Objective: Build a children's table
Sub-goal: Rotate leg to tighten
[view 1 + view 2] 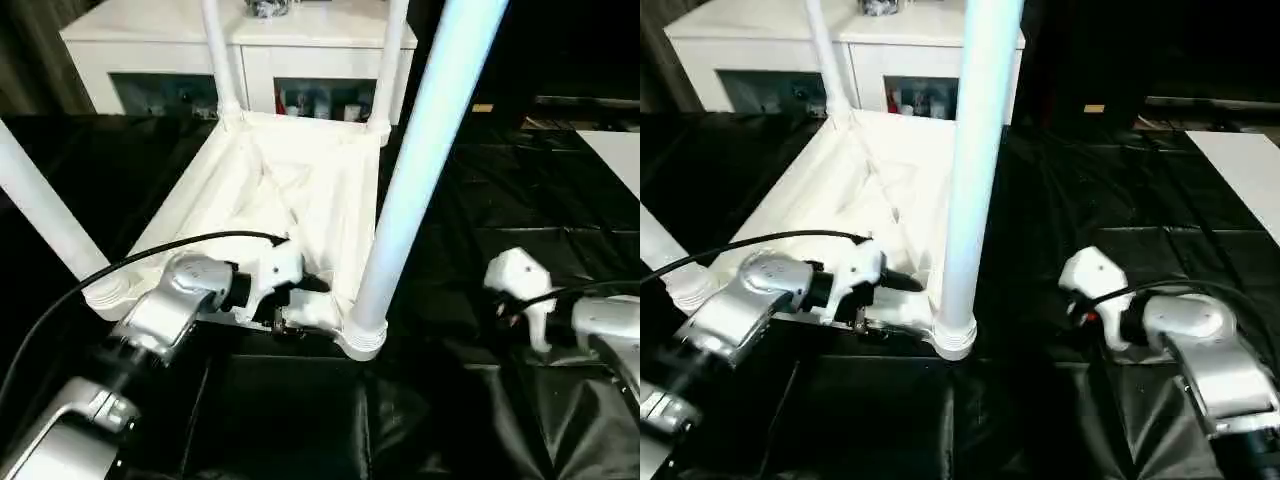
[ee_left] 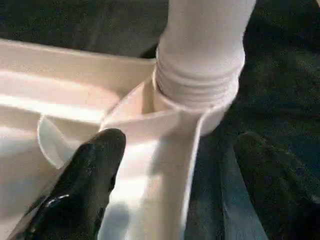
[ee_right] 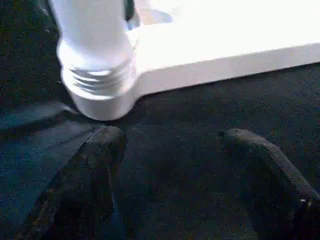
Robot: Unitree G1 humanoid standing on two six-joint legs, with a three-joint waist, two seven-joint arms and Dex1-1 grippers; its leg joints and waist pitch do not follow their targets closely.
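The children's table lies upside down on the black cloth, its ribbed tabletop (image 1: 300,190) facing up. Four white legs stand in the corner sockets: near right (image 1: 425,150), near left (image 1: 40,210), far left (image 1: 218,50) and far right (image 1: 392,50). My left gripper (image 2: 180,145) is open at the near rim, close to the near-right socket (image 1: 362,335). One black finger (image 2: 95,165) is inside the rim wall and the other outside it. My right gripper (image 3: 172,137) hangs open just over the cloth to the right of that socket, facing it, with nothing between its fingers.
A white cabinet (image 1: 240,40) stands behind the table. A flat white board (image 1: 615,155) lies at the far right. Wrinkled black cloth (image 1: 500,200) covers the work surface. A black cable (image 1: 150,255) arcs over my left forearm.
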